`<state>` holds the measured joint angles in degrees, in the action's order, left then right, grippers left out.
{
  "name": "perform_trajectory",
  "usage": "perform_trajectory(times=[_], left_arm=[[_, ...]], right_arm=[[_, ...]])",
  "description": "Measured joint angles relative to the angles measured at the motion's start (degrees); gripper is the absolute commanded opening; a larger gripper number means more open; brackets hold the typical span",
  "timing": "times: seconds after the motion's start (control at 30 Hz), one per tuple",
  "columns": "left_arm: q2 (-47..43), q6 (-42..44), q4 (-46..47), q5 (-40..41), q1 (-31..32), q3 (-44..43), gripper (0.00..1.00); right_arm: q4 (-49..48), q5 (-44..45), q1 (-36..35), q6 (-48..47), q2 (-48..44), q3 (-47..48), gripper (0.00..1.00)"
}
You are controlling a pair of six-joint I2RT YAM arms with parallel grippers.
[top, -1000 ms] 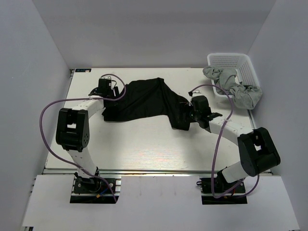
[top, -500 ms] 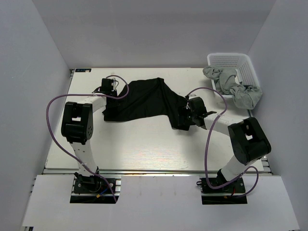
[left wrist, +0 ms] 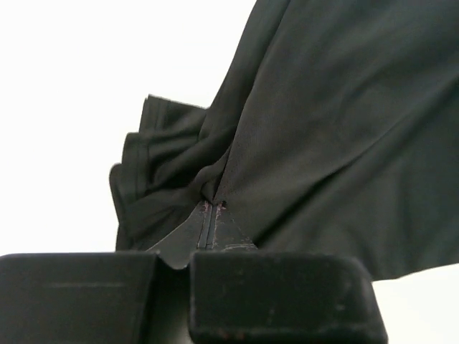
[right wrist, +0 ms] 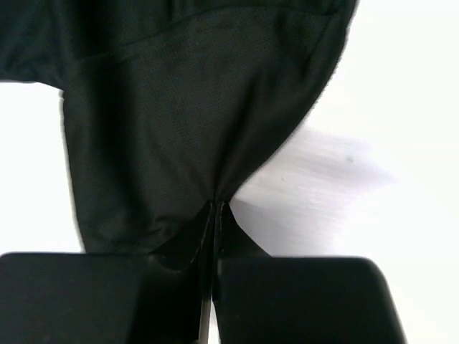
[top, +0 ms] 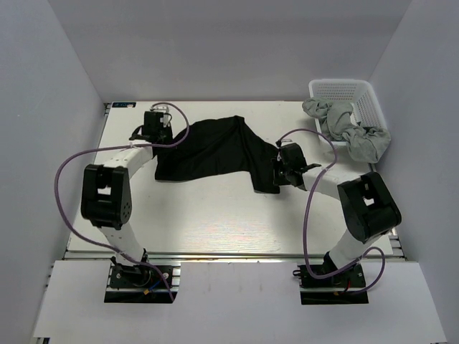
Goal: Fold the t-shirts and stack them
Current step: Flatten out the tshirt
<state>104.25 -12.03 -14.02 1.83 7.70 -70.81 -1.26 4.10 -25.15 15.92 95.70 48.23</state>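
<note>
A black t-shirt (top: 215,149) lies spread and rumpled across the middle of the table. At its left edge my left gripper (top: 161,136) is shut on a pinch of the fabric; the left wrist view has the jaws (left wrist: 210,208) pressed together with black cloth (left wrist: 337,129) bunching out of them. At the shirt's right end my right gripper (top: 278,172) is shut on the cloth too, and in the right wrist view the black fabric (right wrist: 165,122) fans out from the closed tips (right wrist: 216,208). Light grey t-shirts (top: 351,129) spill out of the basket.
A white lattice basket (top: 344,92) stands at the back right corner, with grey cloth hanging over its front rim. The white tabletop (top: 215,215) stretches bare in front of the black shirt. Grey walls close in the left, back and right sides.
Both grippers have closed on the black shirt's edges. The left gripper has shifted slightly toward the back. The right gripper has come down onto the shirt's right end.
</note>
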Motion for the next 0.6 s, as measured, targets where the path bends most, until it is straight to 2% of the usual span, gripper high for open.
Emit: perform_trajectory(times=[0.13, 0.3, 0.4, 0.6], left_arm=[[-8.6, 0.0, 1.5, 0.2, 0.0, 0.9, 0.0], [-19.6, 0.7, 3.8, 0.9, 0.1, 1.4, 0.0], [-25.2, 1.4, 4.2, 2.7, 0.1, 1.4, 0.0], [-32.8, 4.0, 3.3, 8.4, 0.2, -0.9, 0.0]], right_arm=[[1.0, 2.7, 0.0, -0.7, -5.6, -0.1, 0.0], [-0.4, 6.2, 0.0, -2.8, -20.3, -0.3, 0.0], [-0.6, 9.2, 0.0, -4.8, -28.0, 0.2, 0.0], [-0.6, 17.5, 0.0, -10.5, -37.4, 4.7, 0.0]])
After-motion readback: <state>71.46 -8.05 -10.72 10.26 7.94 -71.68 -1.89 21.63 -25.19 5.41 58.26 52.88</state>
